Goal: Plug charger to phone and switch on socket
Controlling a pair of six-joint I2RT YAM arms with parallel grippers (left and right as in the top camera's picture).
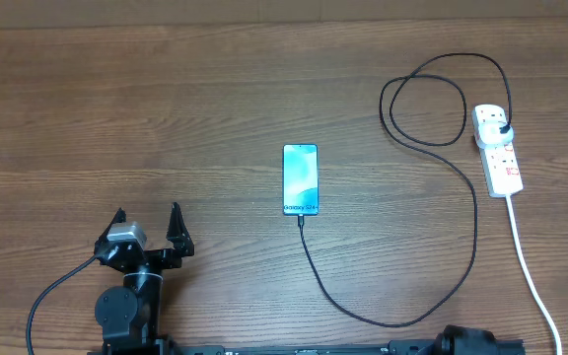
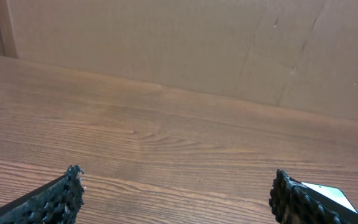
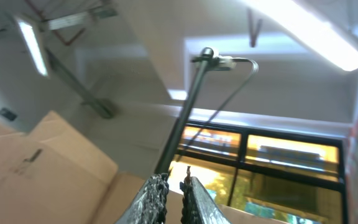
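The phone [image 1: 301,179] lies flat mid-table, teal screen up. The thin black charger cable [image 1: 383,319] runs from the phone's near end, its tip at the phone's port, loops along the front and right, and ends in a white plug [image 1: 502,130] seated in the white power strip socket [image 1: 499,150] at the far right. My left gripper [image 1: 147,229] is open and empty at the front left, well left of the phone; a corner of the phone shows in the left wrist view [image 2: 329,192]. My right gripper [image 3: 174,185] points up at the ceiling, fingers nearly together, holding nothing.
The power strip's thick white cord [image 1: 531,271] runs toward the front right edge. The right arm's base [image 1: 476,341] sits at the front edge. A cardboard wall [image 2: 197,43] stands behind the table. The overhead camera pole [image 3: 188,106] shows above the right gripper.
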